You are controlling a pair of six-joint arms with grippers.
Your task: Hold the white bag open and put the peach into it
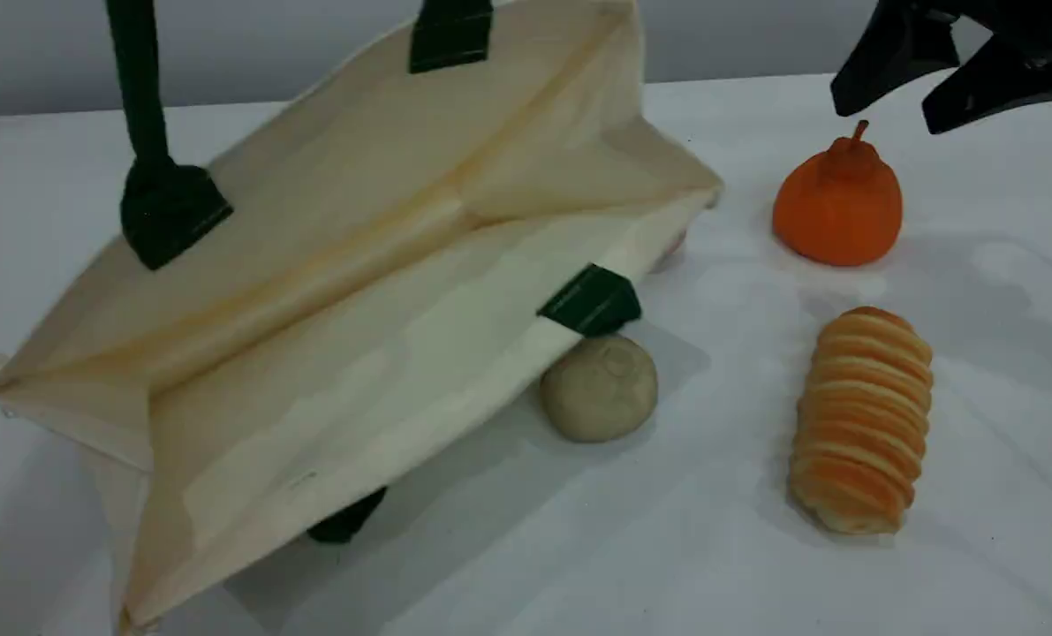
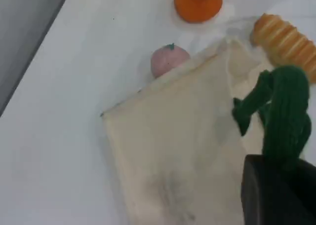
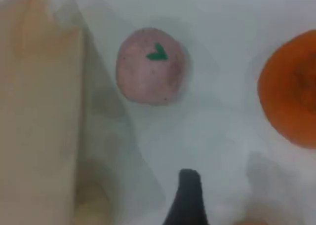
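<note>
Canvas white bag (cream, creased), left jaws clenching green strap, right jaws released, round peach

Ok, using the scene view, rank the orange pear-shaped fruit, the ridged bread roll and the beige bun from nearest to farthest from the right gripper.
1. Orange pear-shaped fruit: just below the open right gripper, far right.
2. Ridged bread roll: right side, nearer the camera.
3. Beige bun: further left, beside the white bag.
</note>
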